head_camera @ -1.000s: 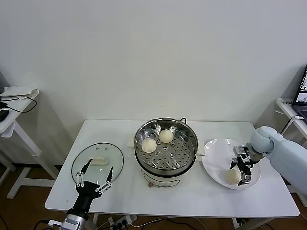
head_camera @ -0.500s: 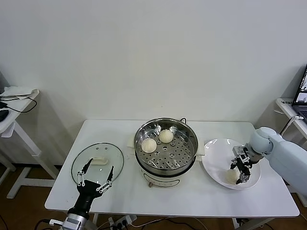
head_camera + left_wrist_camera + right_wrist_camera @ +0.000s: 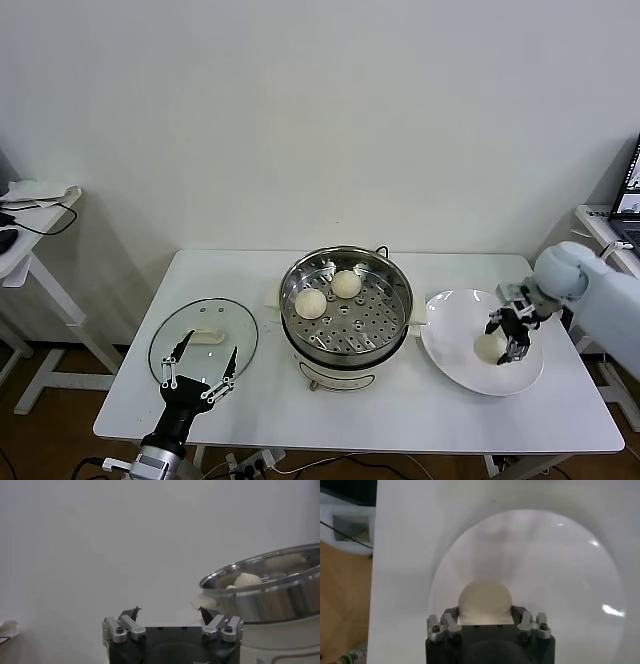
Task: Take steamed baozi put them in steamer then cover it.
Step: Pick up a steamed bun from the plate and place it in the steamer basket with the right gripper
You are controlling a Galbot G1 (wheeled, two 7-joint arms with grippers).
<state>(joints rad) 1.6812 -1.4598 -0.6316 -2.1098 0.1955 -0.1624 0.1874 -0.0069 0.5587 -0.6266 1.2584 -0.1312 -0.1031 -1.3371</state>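
Note:
The steamer (image 3: 392,318) stands mid-table with two steamed baozi (image 3: 311,303) (image 3: 346,284) on its perforated floor. My right gripper (image 3: 503,340) is shut on a third baozi (image 3: 489,346) over the white plate (image 3: 450,340). In the right wrist view this bun (image 3: 484,599) sits between the fingers of the right gripper (image 3: 485,612), with the plate (image 3: 560,570) beneath. At the table's front left, my left gripper (image 3: 200,372) waits open and holds nothing. The left wrist view shows the left gripper (image 3: 170,614) with the steamer (image 3: 260,592) and a bun (image 3: 247,579) beyond it.
A clear glass lid (image 3: 203,335) with a white handle lies flat on the table's left, just beyond the left gripper. A side table (image 3: 30,215) with cables stands at far left, another desk (image 3: 605,222) at far right.
My right gripper has shut on the baozi on the plate and moved it slightly up and away from the front of the plate. The left arm has stayed still.

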